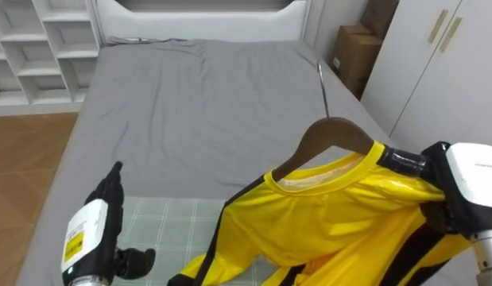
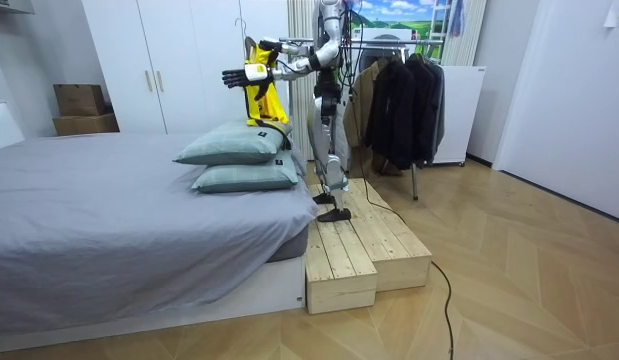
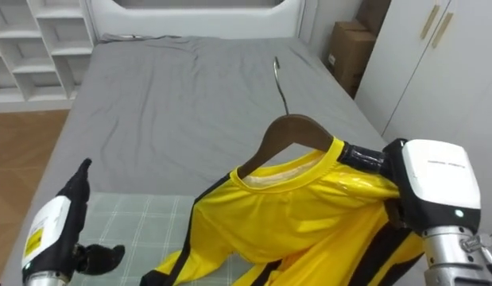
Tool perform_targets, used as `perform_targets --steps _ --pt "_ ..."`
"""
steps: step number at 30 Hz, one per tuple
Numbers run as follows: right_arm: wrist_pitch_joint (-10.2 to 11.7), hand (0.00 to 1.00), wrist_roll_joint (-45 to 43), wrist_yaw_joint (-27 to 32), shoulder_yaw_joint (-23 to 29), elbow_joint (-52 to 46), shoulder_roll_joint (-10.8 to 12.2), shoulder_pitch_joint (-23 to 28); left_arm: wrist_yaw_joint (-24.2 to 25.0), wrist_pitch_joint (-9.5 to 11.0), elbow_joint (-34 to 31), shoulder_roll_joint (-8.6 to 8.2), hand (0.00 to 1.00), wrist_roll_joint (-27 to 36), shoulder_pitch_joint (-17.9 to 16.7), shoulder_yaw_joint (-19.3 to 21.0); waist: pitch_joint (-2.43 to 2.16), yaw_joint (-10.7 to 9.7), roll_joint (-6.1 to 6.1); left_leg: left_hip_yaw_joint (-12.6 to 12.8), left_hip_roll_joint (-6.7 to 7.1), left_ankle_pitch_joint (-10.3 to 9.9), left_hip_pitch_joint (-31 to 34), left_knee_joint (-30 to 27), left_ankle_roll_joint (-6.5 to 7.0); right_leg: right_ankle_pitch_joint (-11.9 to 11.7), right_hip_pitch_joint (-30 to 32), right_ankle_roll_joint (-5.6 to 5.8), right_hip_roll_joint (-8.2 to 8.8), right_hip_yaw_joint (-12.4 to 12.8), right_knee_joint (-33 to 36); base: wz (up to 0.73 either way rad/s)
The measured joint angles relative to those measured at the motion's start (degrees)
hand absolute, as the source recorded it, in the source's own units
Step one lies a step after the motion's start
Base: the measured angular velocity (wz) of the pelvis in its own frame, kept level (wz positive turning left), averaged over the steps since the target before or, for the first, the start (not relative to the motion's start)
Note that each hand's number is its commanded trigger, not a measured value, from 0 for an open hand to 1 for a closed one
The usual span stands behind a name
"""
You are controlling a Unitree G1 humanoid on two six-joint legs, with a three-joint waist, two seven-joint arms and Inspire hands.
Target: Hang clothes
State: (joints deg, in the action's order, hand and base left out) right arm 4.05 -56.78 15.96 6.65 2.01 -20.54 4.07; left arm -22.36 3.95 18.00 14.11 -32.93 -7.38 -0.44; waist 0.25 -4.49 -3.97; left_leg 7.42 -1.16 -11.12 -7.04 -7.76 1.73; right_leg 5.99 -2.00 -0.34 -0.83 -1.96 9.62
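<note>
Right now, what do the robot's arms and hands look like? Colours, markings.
Left hand: black fingers, a white shell on the back with a yellow label, a silver metal wrist. Right hand: the same boxy white shell with small dark print, black fingers, a silver cylindrical wrist. In the room view the forearms look pale grey.

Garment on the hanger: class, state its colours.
The garment is bright yellow with black trim, clearest in the right eye view.

Shirt [image 1: 333,214] hangs on hanger [image 1: 333,131] above the bed [image 1: 190,103].
</note>
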Motion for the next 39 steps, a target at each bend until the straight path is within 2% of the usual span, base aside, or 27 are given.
perform_targets --steps 7,14,17,19,23,25,28,34,39 --pt "-0.65 1.00 0.11 -0.01 0.40 -0.48 -0.01 0.00 -3.20 0.00 1.40 -0.02 0.00 4.95 -1.91 1.65 -0.02 0.58 -0.05 0.11 0.07 -0.02 0.05 0.02 -0.03 0.00 0.13 0.00 -0.03 0.14 0.06 0.00" --pt "-1.70 1.00 0.24 0.04 0.40 -0.78 0.00 0.00 -4.50 -0.09 4.88 -0.09 0.00 6.44 -3.77 1.79 -0.29 1.42 -0.42 0.10 0.00 -0.05 0.50 0.00 -0.08 0.00 0.60 0.00 -0.11 0.11 0.14 0.00" --pt "-1.62 1.00 0.33 0.25 0.40 -0.78 0.00 0.00 -5.04 -0.20 8.70 -0.09 0.00 6.45 -3.98 1.80 -0.37 1.81 0.02 0.09 -0.13 -0.06 0.40 0.01 -0.09 0.00 0.49 0.00 -0.12 0.11 0.19 0.00" --pt "-1.57 1.00 0.72 0.82 0.39 -0.78 0.00 0.01 -5.58 -0.21 11.44 -0.09 0.00 6.48 -5.43 1.73 -0.30 1.88 0.41 0.10 -0.15 -0.06 0.29 0.03 -0.09 0.00 0.45 0.00 -0.13 0.10 0.19 0.00" --pt "-1.64 1.00 0.78 1.44 0.38 -0.78 0.05 0.02 -6.17 -0.36 15.49 -0.22 0.00 6.60 -6.62 1.86 -0.24 2.66 0.54 0.13 -0.07 -0.10 0.03 0.06 -0.16 0.00 0.48 0.00 -0.21 0.15 0.27 -0.03" --pt "-1.62 1.00 0.57 1.44 0.39 -1.19 0.14 0.02 -6.47 0.13 19.74 -0.56 0.00 8.12 -6.61 2.01 -0.11 3.30 0.75 0.05 -0.10 -0.16 -0.26 0.21 -0.24 0.02 0.15 -0.02 -0.25 0.09 0.30 0.00" --pt "-1.66 1.00 0.27 1.83 0.41 -4.18 0.42 0.04 -6.89 0.03 24.90 -1.26 0.00 10.68 -7.37 2.88 0.00 3.17 0.97 0.04 -0.02 -0.48 -0.04 0.17 -0.28 0.31 0.28 -0.44 -0.21 0.05 0.28 0.00" --pt "-0.33 1.00 0.76 4.78 1.77 -7.88 0.55 1.28 -5.38 -0.22 28.88 -2.38 0.00 15.95 -9.35 3.54 -0.18 3.50 0.86 0.16 -0.04 -0.46 0.50 0.05 -0.29 0.36 0.83 -0.46 -0.23 0.11 0.30 0.00" --pt "0.15 1.00 0.77 5.39 1.77 -13.72 1.14 3.90 -4.52 -0.16 32.61 -2.78 0.00 17.57 -8.95 5.02 -0.32 3.77 1.20 0.53 -0.07 -0.47 0.31 0.04 -0.29 0.39 0.79 -0.42 -0.21 0.19 0.40 -0.03"
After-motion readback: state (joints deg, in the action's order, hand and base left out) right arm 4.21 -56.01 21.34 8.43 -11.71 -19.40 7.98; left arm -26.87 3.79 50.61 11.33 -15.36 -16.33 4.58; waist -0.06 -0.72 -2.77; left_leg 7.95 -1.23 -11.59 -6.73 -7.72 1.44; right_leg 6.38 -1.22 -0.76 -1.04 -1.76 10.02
